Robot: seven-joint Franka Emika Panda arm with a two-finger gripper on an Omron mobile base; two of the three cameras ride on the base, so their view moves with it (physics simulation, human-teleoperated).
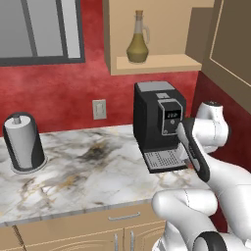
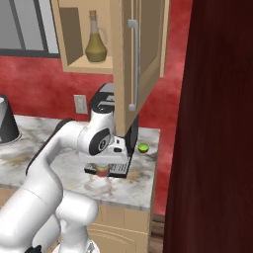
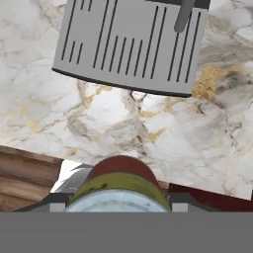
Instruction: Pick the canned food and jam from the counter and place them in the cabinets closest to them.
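While over the counter (image 3: pixel 74 118), the end effector (image 3: pixel 118 205) grips the canned food

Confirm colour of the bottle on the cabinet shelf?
Olive-green glass bottle with a tan stopper, clearest in the left base view.

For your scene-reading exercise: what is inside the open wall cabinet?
An olive glass bottle stands on the cabinet shelf. The open door hides the cabinet's right part in the right base view.

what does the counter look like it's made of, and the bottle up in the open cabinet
Counter: polished marble by the look, white-grey with brownish veins. Bottle: probably glass, olive-tinted and glossy, with a highlight on its body, a thin handle and a stopper. It is a render, so both are guesses.
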